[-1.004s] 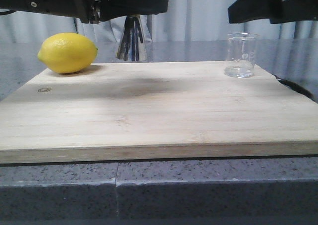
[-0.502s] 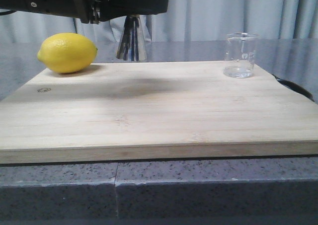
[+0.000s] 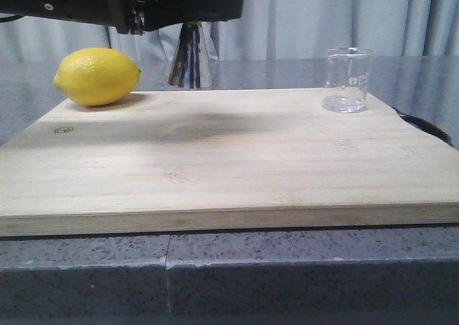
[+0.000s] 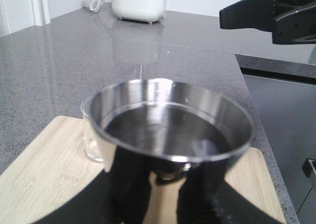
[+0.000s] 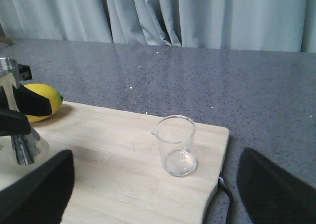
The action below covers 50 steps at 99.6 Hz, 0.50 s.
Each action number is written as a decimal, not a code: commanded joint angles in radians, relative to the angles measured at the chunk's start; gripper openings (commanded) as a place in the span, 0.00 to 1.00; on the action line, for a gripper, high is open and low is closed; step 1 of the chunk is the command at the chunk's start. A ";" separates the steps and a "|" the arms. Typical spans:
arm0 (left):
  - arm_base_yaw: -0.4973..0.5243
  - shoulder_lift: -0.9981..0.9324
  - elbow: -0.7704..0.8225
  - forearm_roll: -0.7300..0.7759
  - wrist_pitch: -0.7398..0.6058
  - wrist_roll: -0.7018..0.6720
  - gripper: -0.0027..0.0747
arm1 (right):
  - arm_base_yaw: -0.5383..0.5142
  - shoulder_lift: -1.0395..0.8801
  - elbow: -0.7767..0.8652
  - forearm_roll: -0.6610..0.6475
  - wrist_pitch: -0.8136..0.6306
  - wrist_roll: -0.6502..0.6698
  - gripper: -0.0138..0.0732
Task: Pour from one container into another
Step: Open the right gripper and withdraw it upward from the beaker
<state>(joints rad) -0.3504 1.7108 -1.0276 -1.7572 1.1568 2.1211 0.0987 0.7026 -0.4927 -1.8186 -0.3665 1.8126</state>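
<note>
A pale wooden board (image 3: 229, 153) lies on a speckled grey desk (image 3: 287, 267) before grey curtains (image 5: 197, 16). The left tool (image 5: 22, 115) grips the steel jigger (image 3: 190, 56); the right tool (image 5: 153, 194) spreads wide near the glass beaker (image 3: 348, 79).

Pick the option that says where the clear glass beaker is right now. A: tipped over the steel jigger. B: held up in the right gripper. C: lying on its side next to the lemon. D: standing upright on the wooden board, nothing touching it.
D: the beaker stands upright near the far right corner of the wooden board, with no gripper on it, well apart from the jigger and the lemon.
</note>
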 commanded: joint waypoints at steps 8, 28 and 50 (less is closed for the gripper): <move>-0.006 -0.049 -0.021 -0.092 0.100 0.000 0.32 | -0.008 -0.006 -0.027 0.013 0.029 0.011 0.83; -0.006 -0.049 -0.021 -0.092 0.100 0.000 0.32 | -0.008 -0.006 -0.021 0.231 -0.005 -0.193 0.83; -0.006 -0.049 -0.021 -0.092 0.100 0.000 0.32 | 0.031 -0.002 0.008 0.832 0.126 -0.773 0.83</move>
<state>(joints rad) -0.3504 1.7108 -1.0276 -1.7572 1.1568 2.1211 0.1047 0.7026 -0.4645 -1.2476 -0.3471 1.2762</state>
